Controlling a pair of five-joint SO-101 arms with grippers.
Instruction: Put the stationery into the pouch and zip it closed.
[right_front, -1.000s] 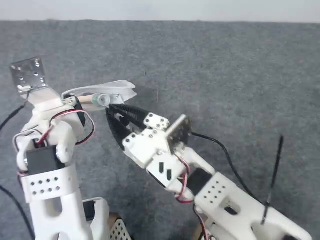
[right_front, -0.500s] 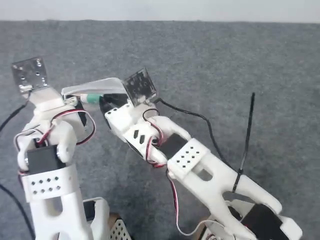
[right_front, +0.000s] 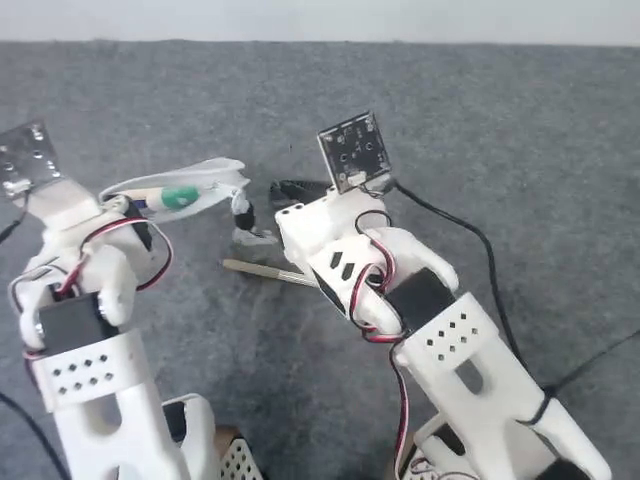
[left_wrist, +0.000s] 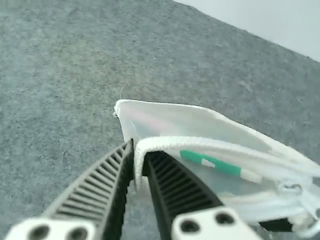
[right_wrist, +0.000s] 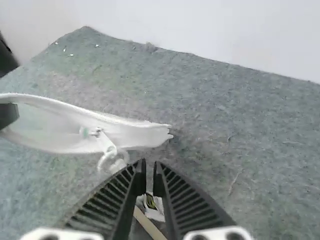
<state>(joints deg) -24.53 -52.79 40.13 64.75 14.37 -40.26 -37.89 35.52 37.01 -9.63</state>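
A translucent white pouch (right_front: 205, 178) hangs above the grey mat, and my left gripper (left_wrist: 137, 147) is shut on the rim at one end of it. A green and white stationery item (left_wrist: 210, 162) lies inside the pouch (left_wrist: 200, 125). The zipper pull (right_wrist: 110, 161) dangles from the pouch's other end. Just short of that pull, my right gripper (right_wrist: 149, 164) points at the pouch with its jaws shut on nothing. On the mat under it lie a thin wooden pencil (right_front: 265, 271) and a small white item (right_front: 250, 238).
Grey felt mat (right_front: 500, 130) covers the table, with bare room at the back and right. A black cable (right_front: 480, 250) trails from the right arm. Both arm bases stand at the front edge.
My right arm has pulled back from the pouch mouth and swung toward the right. The pencil on the mat has come into sight. The pouch with the green item has shifted slightly left.
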